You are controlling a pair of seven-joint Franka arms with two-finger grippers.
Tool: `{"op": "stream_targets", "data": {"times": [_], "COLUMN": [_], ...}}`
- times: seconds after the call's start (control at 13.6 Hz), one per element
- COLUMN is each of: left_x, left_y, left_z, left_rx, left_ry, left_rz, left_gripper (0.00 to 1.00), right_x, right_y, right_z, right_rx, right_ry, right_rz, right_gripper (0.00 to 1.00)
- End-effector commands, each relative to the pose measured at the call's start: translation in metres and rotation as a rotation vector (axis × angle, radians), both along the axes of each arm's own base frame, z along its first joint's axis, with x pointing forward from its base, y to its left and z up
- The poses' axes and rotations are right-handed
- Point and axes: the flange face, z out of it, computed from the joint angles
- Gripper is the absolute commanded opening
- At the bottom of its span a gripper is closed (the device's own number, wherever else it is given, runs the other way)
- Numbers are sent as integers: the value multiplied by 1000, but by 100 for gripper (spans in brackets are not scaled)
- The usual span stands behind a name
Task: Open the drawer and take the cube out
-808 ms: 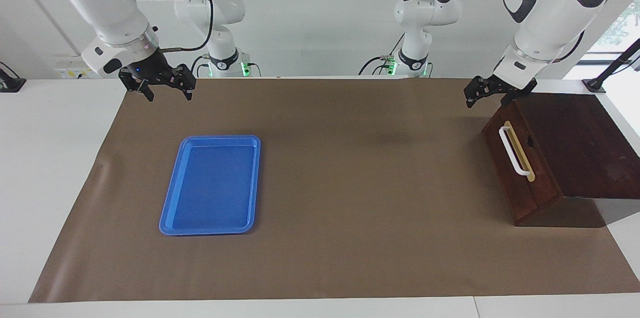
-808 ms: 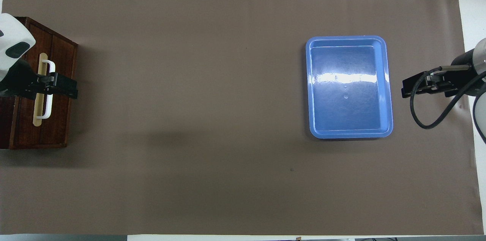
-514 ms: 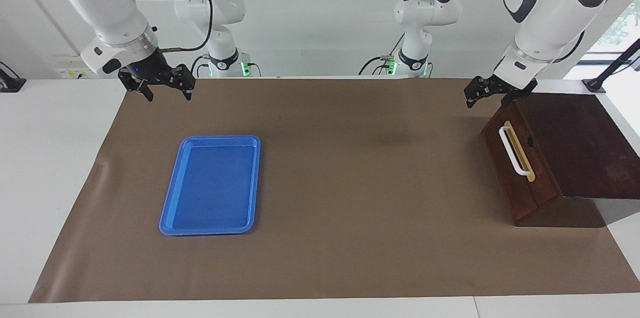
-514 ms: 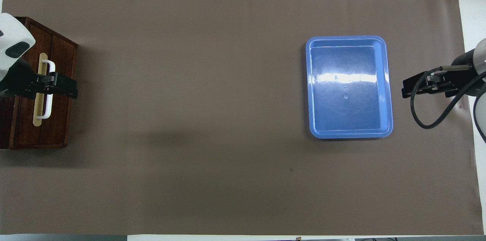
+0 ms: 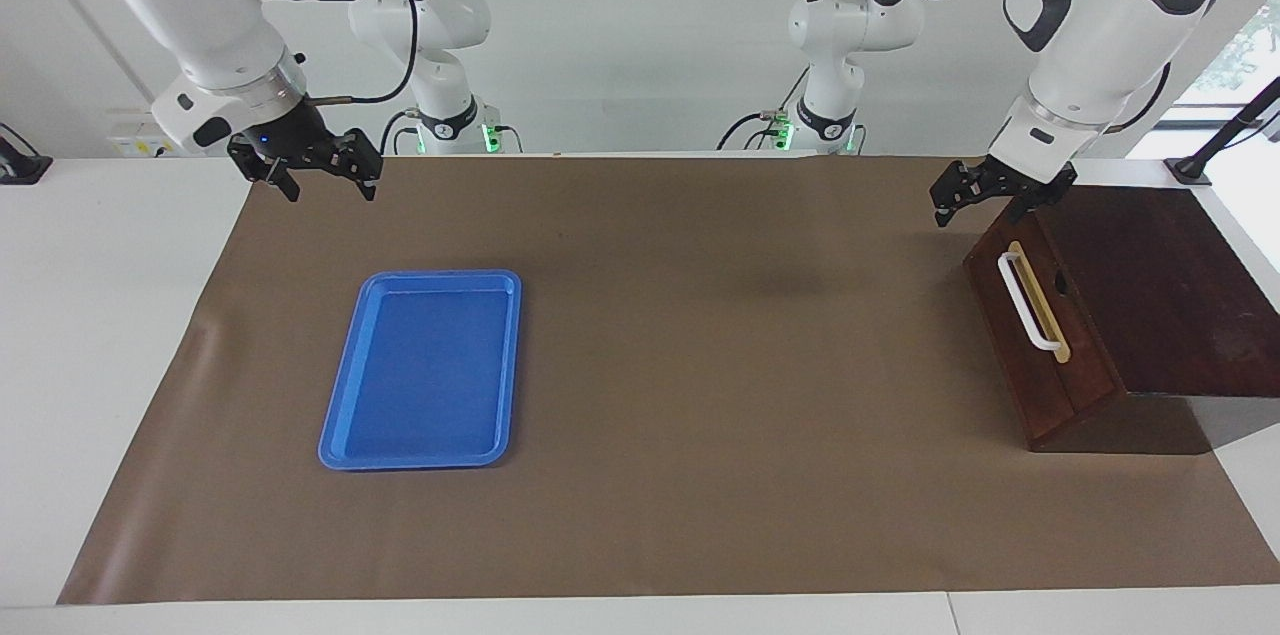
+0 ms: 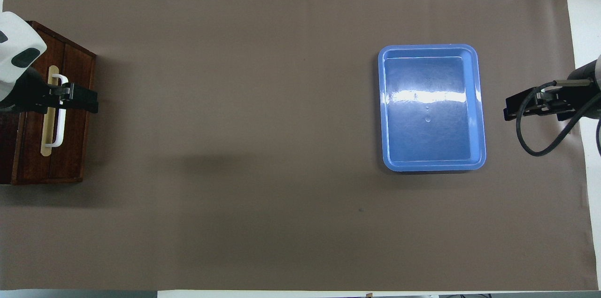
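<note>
Drawer (image 5: 1040, 315) shut, at my left arm's end of the table; cube not visible, presumably inside. Its white bar handle (image 5: 1028, 303) runs lengthwise from nearer the robots to farther. My left gripper (image 5: 985, 200) hangs open and empty near the handle, so left arm takes the pull. My right gripper (image 5: 322, 183) waits open, empty, near the blue tray (image 5: 345, 405).

drawer (image 6: 70, 115) shut, inside hidden, cabinet (image 6: 9, 148) edge-cut
</note>
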Motion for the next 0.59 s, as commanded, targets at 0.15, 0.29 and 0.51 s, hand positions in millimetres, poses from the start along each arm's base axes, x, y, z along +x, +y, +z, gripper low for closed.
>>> {"op": "stream_targets", "data": {"times": [0.15, 0.29, 0.51], "left_x": [9, 14, 16], "left_y": [-12, -14, -14], "left_z": [-62, -97, -126], "left_rx": [218, 294, 336], "left_ry": [-28, -70, -96], "left_rz": [-122, -80, -125], "left_gripper": [100, 100, 100], "right_x": [-7, -4, 7], "right_y": [-1, -1, 7], "right_z": [-20, -29, -44], "right_rx": [-27, -46, -5], "right_ry": [0, 17, 54], "right_rz": [-280, -463, -722], "right_gripper": [100, 100, 99]}}
